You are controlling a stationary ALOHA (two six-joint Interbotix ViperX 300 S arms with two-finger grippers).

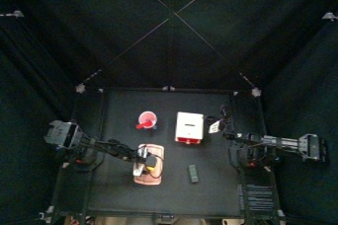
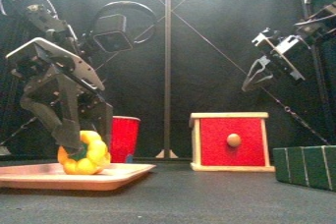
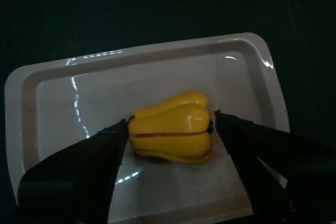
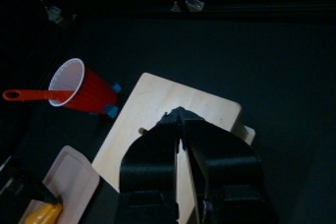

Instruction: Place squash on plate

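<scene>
The squash (image 3: 176, 135), a small yellow lobed piece, sits low over the pale pink oblong plate (image 3: 79, 90); whether it touches the plate I cannot tell. My left gripper (image 3: 171, 128) is shut on it, one black jaw against each side. The front view shows the same grip: the squash (image 2: 86, 157) at the left gripper (image 2: 77, 147), just above the plate (image 2: 118, 174) at the table's left. From above, the plate (image 1: 148, 153) lies in front of the red cup. My right gripper (image 4: 183, 120) is shut on nothing and hangs raised on the right (image 2: 266, 66).
A red cup (image 2: 125, 135) with a spoon-like handle (image 4: 24, 95) stands behind the plate. The white box with a red front (image 2: 230, 141) is at mid-table. A small dark grey block (image 1: 193, 173) lies near the front edge. A green box (image 2: 305, 165) sits front right.
</scene>
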